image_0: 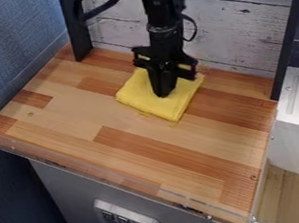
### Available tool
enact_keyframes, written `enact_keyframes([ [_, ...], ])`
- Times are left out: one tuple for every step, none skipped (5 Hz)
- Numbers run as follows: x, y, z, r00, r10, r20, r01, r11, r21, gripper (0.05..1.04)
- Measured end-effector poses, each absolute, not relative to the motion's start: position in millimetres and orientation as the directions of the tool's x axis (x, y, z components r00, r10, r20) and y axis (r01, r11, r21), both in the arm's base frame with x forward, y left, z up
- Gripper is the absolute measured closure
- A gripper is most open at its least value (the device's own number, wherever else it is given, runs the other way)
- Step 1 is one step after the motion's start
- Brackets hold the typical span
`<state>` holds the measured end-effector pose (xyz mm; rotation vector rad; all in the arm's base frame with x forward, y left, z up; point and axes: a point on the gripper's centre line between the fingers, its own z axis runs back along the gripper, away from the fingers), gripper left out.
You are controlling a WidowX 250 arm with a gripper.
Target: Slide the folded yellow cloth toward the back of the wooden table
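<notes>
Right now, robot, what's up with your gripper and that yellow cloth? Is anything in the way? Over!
Gripper pointing down at the yellow cloth. Cloth folded, lying on the wooden counter. Plank wall close behind. Over.

The cloth [178, 106] is plain yellow. The table [123, 124] mixes pale tan and reddish-brown wood strips. Behind, whitewashed boards [237, 26] show dark lines; the wall [10, 37] is mottled blue, the cabinet front [66, 185] gray.
</notes>
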<state>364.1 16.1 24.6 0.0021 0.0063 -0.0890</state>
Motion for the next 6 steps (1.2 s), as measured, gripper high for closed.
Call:
enact_keyframes([
  [360.5, 19.2, 29.1, 0.998, -0.054, -0.045, 0.054, 0.999, -0.002, 0.549],
  [356.7, 30.1, 51.3, 0.999, -0.027, -0.04, 0.027, 1.0, -0.002, 0.268],
  [351.6, 42.3, 74.0, 1.0, -0.012, -0.023, 0.012, 1.0, -0.003, 0.089],
  [346.0, 53.4, 95.2, 1.0, 0.003, 0.002, -0.003, 1.0, -0.004, 0.087],
  [339.1, 59.8, 109.1, 1.0, 0.009, 0.016, -0.008, 1.0, -0.005, 0.091],
  [328.1, 67.5, 121.4, 0.999, 0.013, 0.032, -0.013, 1.0, -0.003, 0.092],
])
